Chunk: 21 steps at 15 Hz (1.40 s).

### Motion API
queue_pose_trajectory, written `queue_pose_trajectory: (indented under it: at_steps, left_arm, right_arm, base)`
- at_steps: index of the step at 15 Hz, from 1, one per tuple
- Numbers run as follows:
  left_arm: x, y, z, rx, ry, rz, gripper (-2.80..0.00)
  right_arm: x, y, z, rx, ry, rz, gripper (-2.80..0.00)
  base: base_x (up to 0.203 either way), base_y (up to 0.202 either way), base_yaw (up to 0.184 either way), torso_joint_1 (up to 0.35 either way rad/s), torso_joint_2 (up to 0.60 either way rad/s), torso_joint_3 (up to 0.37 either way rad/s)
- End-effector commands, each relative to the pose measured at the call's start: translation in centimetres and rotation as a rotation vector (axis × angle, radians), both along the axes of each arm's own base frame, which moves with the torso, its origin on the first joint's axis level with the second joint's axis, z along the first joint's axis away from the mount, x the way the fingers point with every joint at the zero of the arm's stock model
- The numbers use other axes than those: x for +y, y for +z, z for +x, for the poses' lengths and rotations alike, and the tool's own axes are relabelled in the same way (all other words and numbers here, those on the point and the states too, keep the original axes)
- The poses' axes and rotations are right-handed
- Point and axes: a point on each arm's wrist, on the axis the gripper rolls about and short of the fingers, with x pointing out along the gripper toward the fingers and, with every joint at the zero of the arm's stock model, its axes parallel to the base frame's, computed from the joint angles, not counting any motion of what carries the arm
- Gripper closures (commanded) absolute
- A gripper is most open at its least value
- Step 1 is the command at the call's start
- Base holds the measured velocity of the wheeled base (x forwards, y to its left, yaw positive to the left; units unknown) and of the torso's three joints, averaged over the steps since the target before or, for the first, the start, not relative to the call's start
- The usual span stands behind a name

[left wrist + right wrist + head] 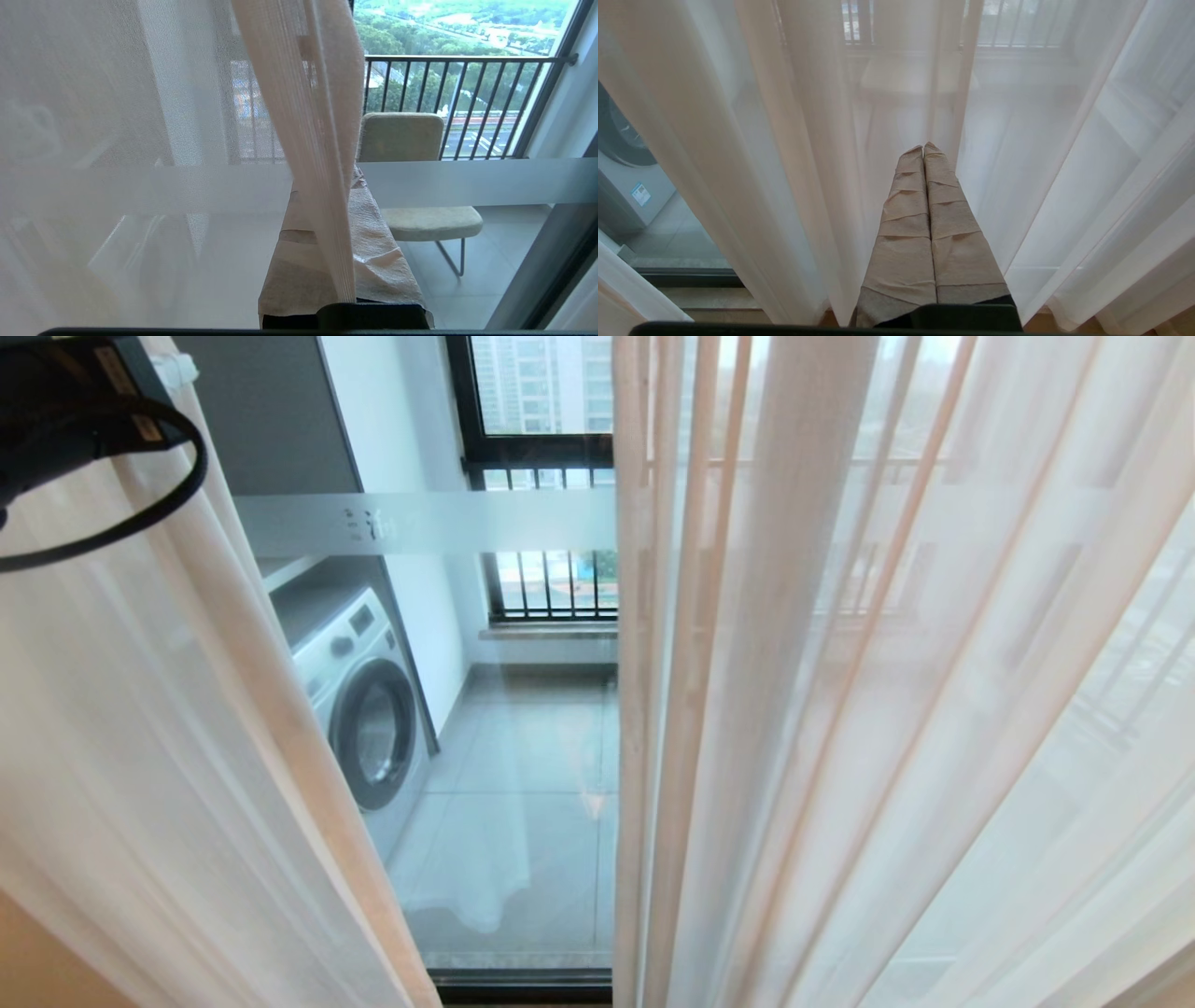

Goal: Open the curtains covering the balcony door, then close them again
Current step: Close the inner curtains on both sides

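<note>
The curtains (840, 709), sheer white, hung parted in the head view, a gap baring the balcony door (523, 756) with its frosted band; the left arm sat raised at the upper left corner, cable looped against the left sheer.

Left wrist view: left end effector (322, 196), paper-wrapped fingers together, clamped on a gathered sheer hem running up from its tip. Judged best drawn sideways slowly, keeping the fold pinched.

Right wrist view: right end effector (923, 149) closed, empty, pointing at sheers just ahead of it.
</note>
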Motion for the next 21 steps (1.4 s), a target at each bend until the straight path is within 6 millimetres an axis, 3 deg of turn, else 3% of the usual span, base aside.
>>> queue_pose_trajectory:
  at_steps: [1, 21]
  left_arm:
    - [0.0, 0.1, -0.2, -0.006, -0.003, -0.001, 0.0]
    - [-0.8, 0.1, -1.8, -0.014, -0.047, -0.005, 0.0]
  right_arm:
    - [0.0, 0.0, 0.0, 0.002, 0.0, -0.001, 0.0]
    - [0.0, 0.0, 0.0, 0.002, 0.002, -0.001, 0.0]
  base:
    - [0.0, -0.189, 0.003, 0.002, 0.0, 0.004]
    - [0.0, -0.191, 0.002, 0.003, 0.0, 0.002]
